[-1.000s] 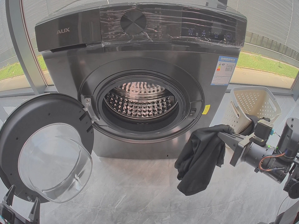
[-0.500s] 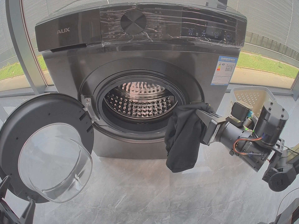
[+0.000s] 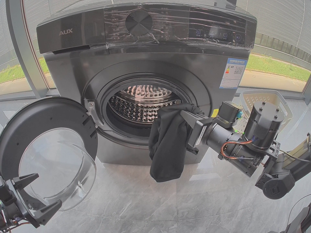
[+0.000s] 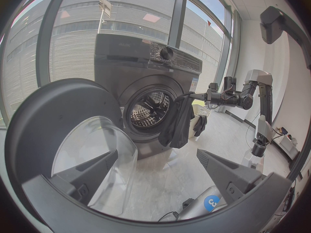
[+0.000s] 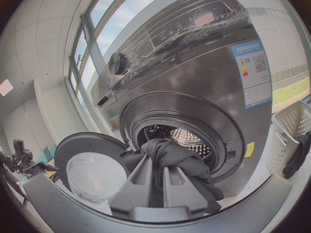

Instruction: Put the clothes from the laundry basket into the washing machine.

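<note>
Your right gripper (image 3: 184, 113): clamped on a black garment (image 3: 167, 146), which hung before the washing machine (image 3: 145, 59) drum opening. Your left gripper (image 3: 35, 191): fingers apart, holding nothing, near the open door (image 3: 42, 120). Laundry basket (image 3: 278, 101): right of the machine.

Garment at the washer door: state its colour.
The garment is plain black, clearest in the head view.

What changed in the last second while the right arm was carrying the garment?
The right gripper, shut on the black garment, carried it left from beside the laundry basket to the drum mouth of the washing machine. The left gripper rose higher in the head view, fingers open. Machine, open door and basket stayed put.
</note>
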